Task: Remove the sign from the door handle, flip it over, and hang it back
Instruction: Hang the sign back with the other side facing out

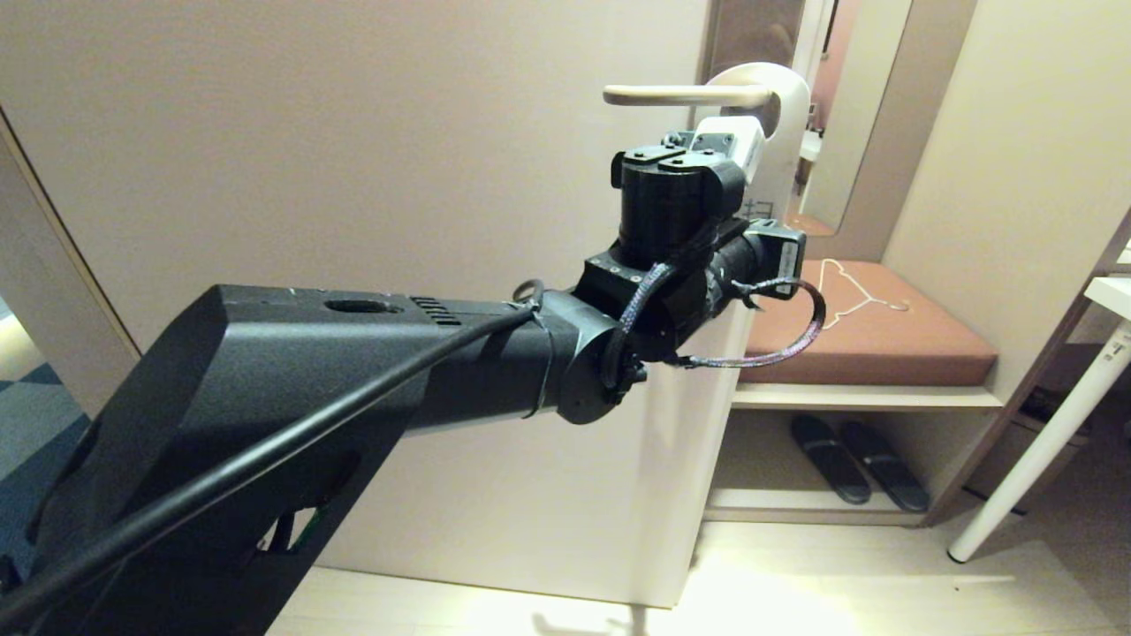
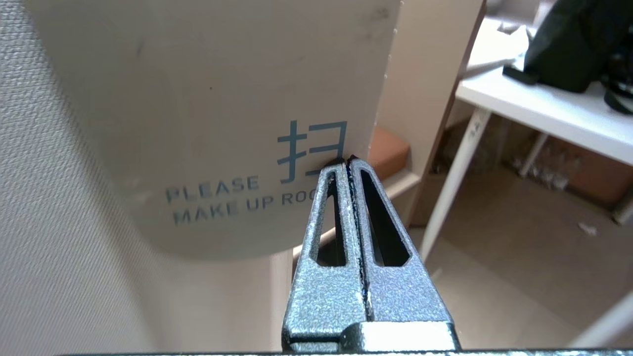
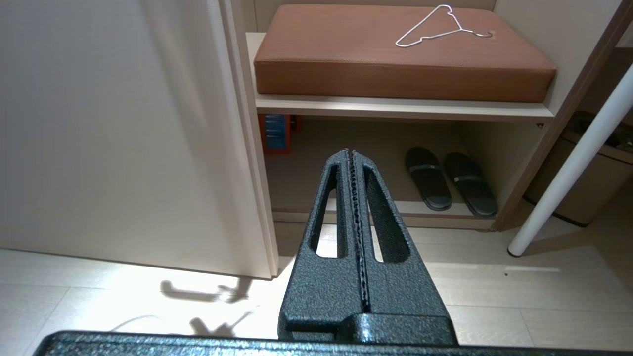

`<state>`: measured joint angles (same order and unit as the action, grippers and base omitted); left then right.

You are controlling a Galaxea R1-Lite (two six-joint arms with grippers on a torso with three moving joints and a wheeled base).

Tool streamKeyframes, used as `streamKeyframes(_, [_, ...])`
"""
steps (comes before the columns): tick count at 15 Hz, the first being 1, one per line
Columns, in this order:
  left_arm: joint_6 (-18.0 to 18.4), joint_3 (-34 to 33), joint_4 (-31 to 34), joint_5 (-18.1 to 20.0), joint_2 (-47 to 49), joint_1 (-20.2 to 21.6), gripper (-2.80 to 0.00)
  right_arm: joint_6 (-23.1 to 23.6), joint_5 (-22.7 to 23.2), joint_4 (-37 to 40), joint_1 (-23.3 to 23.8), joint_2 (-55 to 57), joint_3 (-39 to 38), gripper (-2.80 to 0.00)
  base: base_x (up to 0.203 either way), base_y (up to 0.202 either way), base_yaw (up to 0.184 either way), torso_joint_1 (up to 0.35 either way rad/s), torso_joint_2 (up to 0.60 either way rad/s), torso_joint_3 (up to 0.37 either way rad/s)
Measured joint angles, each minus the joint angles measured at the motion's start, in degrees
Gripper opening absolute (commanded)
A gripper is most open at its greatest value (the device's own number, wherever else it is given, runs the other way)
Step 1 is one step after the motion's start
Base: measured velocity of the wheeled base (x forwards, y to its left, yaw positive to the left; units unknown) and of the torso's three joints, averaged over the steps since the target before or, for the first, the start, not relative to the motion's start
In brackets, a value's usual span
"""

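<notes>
Sign hangs on the door handle, white "MAKE UP ROOM" face showing. Just below the handle, the left gripper pinches the sign's edge, jaws pressed together. Pulling sideways could snag the hole on the handle. The right gripper, far below the handle, is pressed together on nothing.

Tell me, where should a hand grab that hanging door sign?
Probably the sign by its lower side edge, which sticks out past the edge of the door. It is flat and thin, so one finger can go in front and one behind, coming from the open room side. The left hand, shut, is at that edge; the right hand is idle, low.
</notes>
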<state>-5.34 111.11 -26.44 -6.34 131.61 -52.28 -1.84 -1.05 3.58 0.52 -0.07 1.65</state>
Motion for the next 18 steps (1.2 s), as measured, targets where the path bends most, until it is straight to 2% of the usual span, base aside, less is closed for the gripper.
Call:
streamKeyframes(4, [3.88,0.02,-7.72,-0.03,3.17,0.57,-2.80,0.02,0.01,-0.01,0.00,0.00,0.02,-2.80,0.000,0.000,0.000,0.000,0.00,0.000])
streamKeyframes(13, [4.69,0.00,-7.96,-0.22,5.24,0.94,-2.80,0.00,0.00,0.00,0.00,0.00,0.02,-2.80,0.000,0.000,0.000,0.000,0.00,0.000])
streamKeyframes(16, [8.12,-0.06,-7.88,-0.30,3.69,0.32,-2.80,0.02,0.01,0.00,0.00,0.00,0.02,-2.80,0.000,0.000,0.000,0.000,0.00,0.000])
streamKeyframes(18, [8.69,-0.24,-7.43,-0.51,1.41,-1.25,-2.80,0.02,-0.02,0.00,0.00,0.00,0.02,-2.80,0.000,0.000,0.000,0.000,0.00,0.000])
